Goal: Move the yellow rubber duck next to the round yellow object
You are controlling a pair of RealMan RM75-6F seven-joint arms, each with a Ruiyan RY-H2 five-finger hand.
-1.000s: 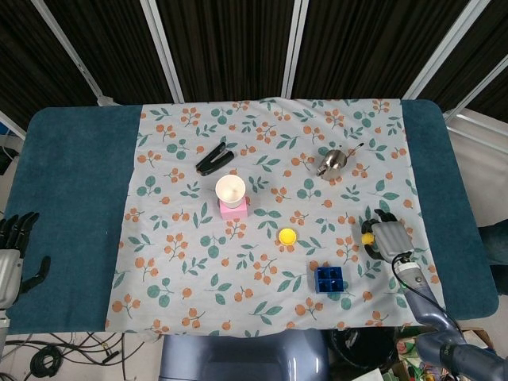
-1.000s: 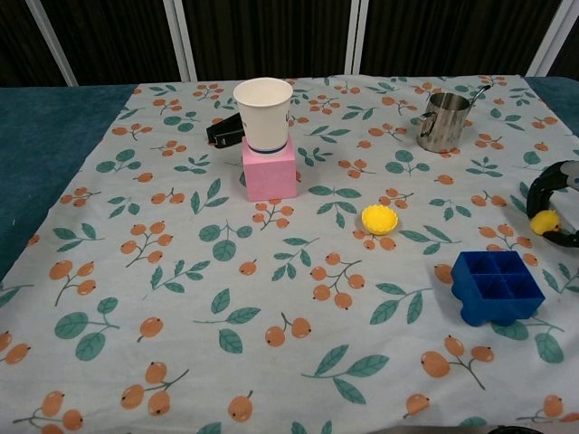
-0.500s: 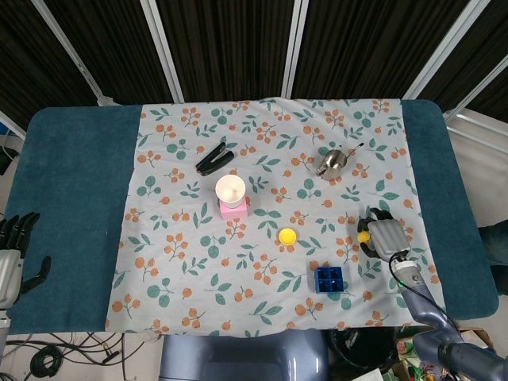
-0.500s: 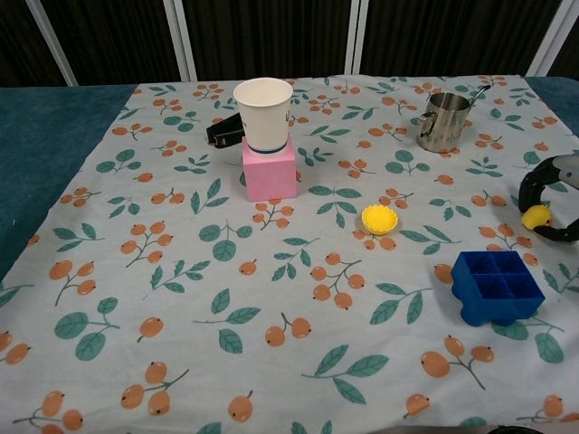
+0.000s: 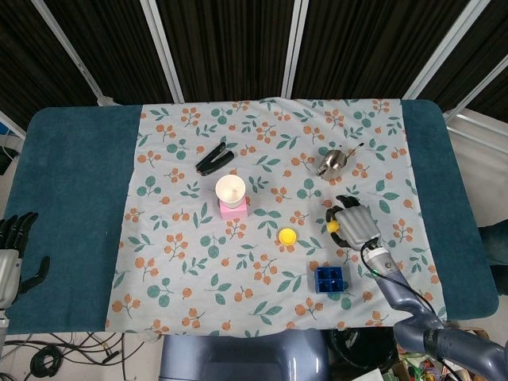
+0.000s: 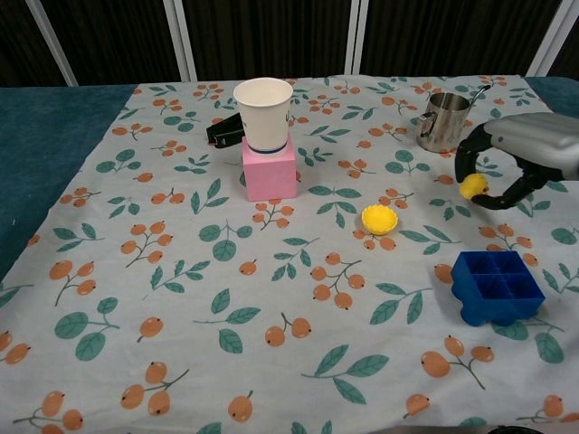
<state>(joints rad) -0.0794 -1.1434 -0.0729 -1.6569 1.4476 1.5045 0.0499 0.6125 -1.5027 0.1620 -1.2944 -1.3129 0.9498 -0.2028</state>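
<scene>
One yellow rubber duck (image 6: 471,187), mostly hidden by the dark fingers (image 6: 465,155) of the right hand (image 5: 355,225) curled around it, held above the cloth to the right of the single round yellow object (image 6: 380,219). Left hand (image 5: 12,252), cut off at the frame edge well left of that object, fingers spread and holding nothing.

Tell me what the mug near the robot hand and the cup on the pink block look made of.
Mug: likely stainless steel, a shiny grey surface with reflections.
Cup: probably paper, matte white with a thin rolled rim and a dark band near its base.
Pink block: uniform matte pink; material unclear.
</scene>
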